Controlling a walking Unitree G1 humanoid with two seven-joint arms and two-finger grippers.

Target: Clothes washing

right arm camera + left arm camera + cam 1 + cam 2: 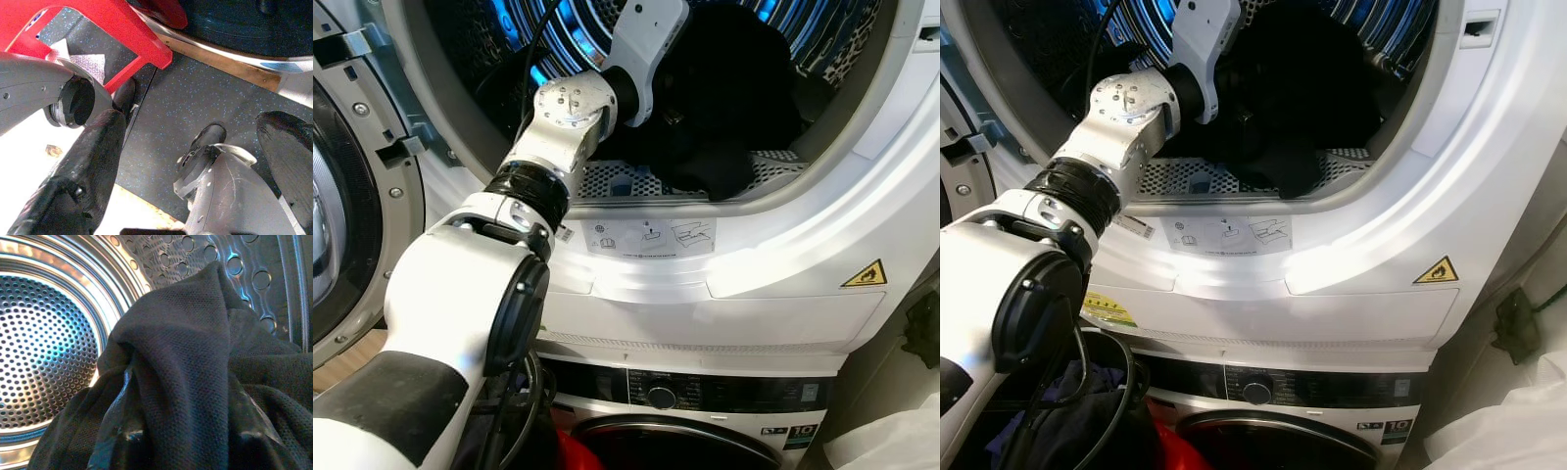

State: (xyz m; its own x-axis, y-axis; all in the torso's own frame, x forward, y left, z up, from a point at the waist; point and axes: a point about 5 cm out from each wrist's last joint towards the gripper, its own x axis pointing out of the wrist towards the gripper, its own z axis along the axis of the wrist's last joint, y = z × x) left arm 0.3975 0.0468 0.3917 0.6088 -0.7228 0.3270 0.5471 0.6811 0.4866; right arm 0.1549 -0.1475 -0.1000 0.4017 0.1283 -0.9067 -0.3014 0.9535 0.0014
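Note:
My left arm [570,117] reaches up into the open drum [558,39] of the upper machine. A black mesh garment [724,108] lies heaped in the drum, one fold hanging over the perforated lip [1185,176]. In the left wrist view the left gripper [186,431] is shut on a raised bunch of this black garment [195,357], which drapes over both fingers in front of the shiny steel drum wall [44,357]. My right gripper [195,147] hangs low over the dark floor, open, with nothing between its fingers.
The upper machine's round door [342,196] stands swung open at the left. Below is a second machine with a control knob [661,397]. A dark basket [107,24] holding dark clothes [1087,421] sits at my feet. White cloth [1508,431] lies at the lower right.

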